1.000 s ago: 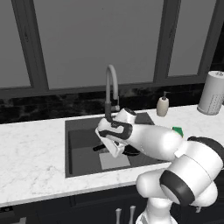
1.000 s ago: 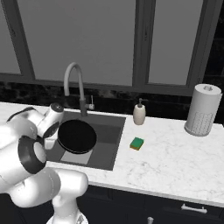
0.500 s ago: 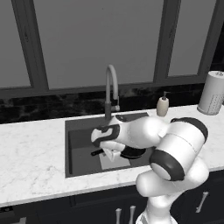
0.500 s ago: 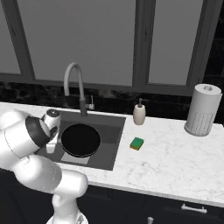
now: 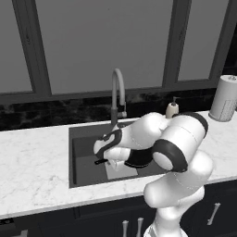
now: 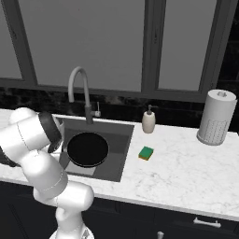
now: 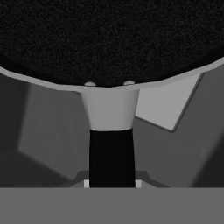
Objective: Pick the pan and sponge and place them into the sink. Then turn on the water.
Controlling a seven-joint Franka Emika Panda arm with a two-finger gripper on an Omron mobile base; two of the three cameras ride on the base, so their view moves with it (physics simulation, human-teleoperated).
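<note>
Black pan [image 6: 87, 149] hangs inside the sink [image 6: 122, 154], my claw [image 7: 112, 183] clenched on its handle [image 7: 112, 157], not yet released. Green sponge [image 6: 146, 153] sits on the tabletop [image 6: 186, 172] beside the basin; it and the faucet [image 6: 80, 95] remain.

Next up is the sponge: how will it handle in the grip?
The sponge is small and blocky, so probably light. It likely squashes between the fingers rather than slipping. It lies flat on the counter, so it is unlikely to roll or tip.
</note>
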